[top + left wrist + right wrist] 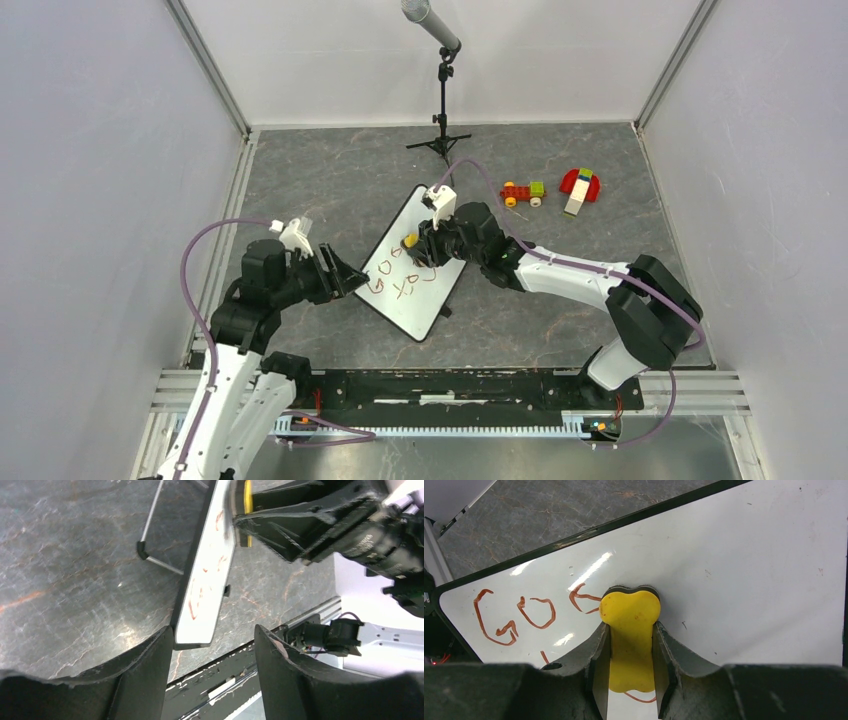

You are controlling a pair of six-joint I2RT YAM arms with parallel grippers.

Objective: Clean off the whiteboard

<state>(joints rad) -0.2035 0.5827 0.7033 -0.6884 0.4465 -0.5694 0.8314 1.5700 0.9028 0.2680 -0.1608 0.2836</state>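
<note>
Sitting on a dark grey marbled table [330,180] boxed in by white walls [330,60] on three sides, metal rails along the edges. From the table's middle:

- 8 o'clock: left end effector [340,272], jaws spread, gripping nothing, tips just beside the whiteboard's left edge; contact cannot be told.
- Centre: whiteboard [428,298], lying flat, turned diagonally, long axis running 1 to 7 o'clock. Red handwriting [514,620] on its near-left half, far half white.
- Right end effector [631,626], closed on a yellow eraser [630,607], which is pressed against the board beside the writing.
- 12 o'clock: microphone stand [441,110], feet near the board's far corner.
- 1 to 2 o'clock: toy car [522,193] and red-and-white block toy [578,188], well apart from the board.

Bare table shows at 10 o'clock and along 4 to 6 o'clock.

Count: one whiteboard, one eraser, one stand, two toys, two arms.
</note>
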